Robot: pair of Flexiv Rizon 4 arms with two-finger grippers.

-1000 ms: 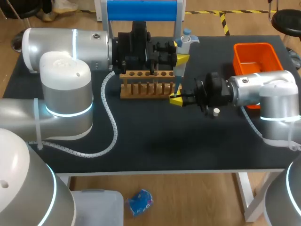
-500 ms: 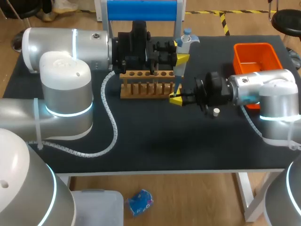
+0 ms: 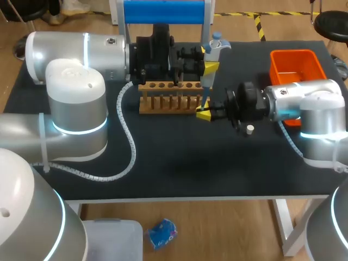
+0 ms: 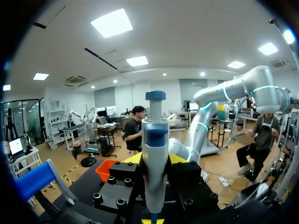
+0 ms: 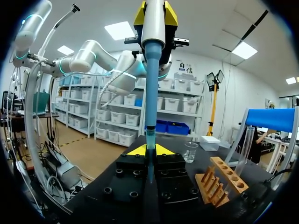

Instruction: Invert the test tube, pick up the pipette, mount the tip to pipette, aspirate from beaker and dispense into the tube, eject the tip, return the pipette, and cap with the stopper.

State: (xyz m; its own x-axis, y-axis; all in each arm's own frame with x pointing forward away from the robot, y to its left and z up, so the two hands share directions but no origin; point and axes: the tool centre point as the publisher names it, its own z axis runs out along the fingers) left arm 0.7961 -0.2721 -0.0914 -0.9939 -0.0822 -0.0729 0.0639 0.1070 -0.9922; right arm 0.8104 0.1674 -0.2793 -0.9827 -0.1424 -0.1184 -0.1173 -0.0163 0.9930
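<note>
The blue-and-white pipette [image 3: 210, 54] stands upright just right of the wooden rack [image 3: 168, 98], and my left gripper [image 3: 210, 66] is shut on its body. In the left wrist view the pipette [image 4: 154, 154] rises between the left gripper [image 4: 154, 161] fingers, plunger on top. My right gripper [image 3: 204, 115] comes in low from the right and is shut on the pipette tip at the shaft's lower end. In the right wrist view the blue shaft [image 5: 150, 93] runs down into the right gripper [image 5: 149, 149]. A clear test tube [image 5: 245, 149] stands in the rack [image 5: 219, 179], with the beaker [image 5: 190, 151] beyond.
An orange bin [image 3: 293, 68] sits at the back right of the black table [image 3: 179, 157], behind my right arm. A blue-topped frame [image 3: 166, 11] stands at the back edge behind the rack. The left arm's cable [image 3: 128, 141] loops over the table's left part.
</note>
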